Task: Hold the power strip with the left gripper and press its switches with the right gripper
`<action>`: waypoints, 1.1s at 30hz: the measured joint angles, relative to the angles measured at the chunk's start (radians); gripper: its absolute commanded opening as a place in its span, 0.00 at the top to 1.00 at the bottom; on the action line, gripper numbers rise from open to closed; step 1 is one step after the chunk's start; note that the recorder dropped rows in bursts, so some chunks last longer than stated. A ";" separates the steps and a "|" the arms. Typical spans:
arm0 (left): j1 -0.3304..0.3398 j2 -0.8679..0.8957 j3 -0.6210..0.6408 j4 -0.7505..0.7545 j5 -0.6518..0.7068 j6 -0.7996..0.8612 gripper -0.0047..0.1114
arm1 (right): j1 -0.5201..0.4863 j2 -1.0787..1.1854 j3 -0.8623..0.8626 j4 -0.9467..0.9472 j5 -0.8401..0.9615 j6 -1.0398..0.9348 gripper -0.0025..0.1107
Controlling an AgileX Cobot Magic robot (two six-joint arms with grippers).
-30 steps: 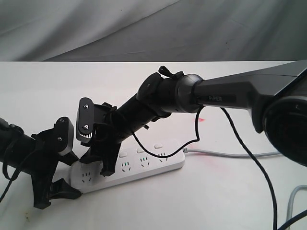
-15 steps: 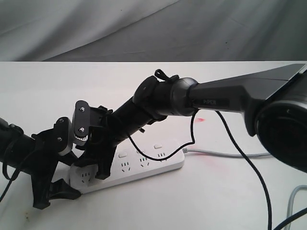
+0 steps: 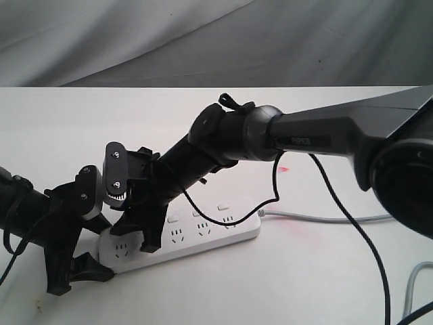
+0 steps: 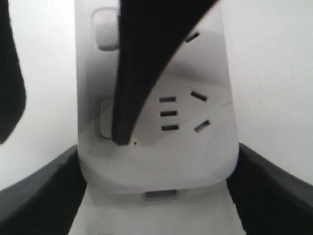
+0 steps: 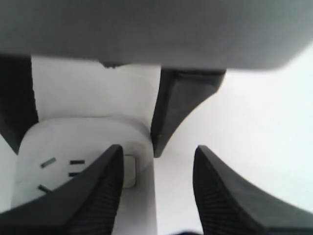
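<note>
The white power strip [image 3: 203, 235] lies on the table, its grey cord [image 3: 325, 218] running off to the right. My left gripper [image 3: 107, 249] is shut on its left end; in the left wrist view both black fingers [image 4: 44, 191] press against the sides of the strip [image 4: 161, 161]. My right gripper [image 3: 139, 233] is open. One of its fingers comes down at the switch [image 4: 103, 117] nearest the held end, and I cannot tell whether it touches. The other finger [image 5: 234, 196] hangs beside the strip [image 5: 83, 142] over the table. Three more switches [image 3: 198, 212] show further along.
A black cable [image 3: 277, 189] hangs from the right arm over the strip's right end. Another grey cable [image 3: 411, 284] lies at the lower right. A grey cloth [image 3: 203, 40] backs the white table [image 3: 304, 271].
The right gripper shifted a little left along the strip toward the held end, then edged slightly back. The left gripper and the strip have not moved.
</note>
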 measured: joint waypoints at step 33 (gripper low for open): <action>0.000 0.000 0.000 -0.002 0.000 0.000 0.50 | -0.074 -0.058 0.060 -0.109 0.058 0.062 0.60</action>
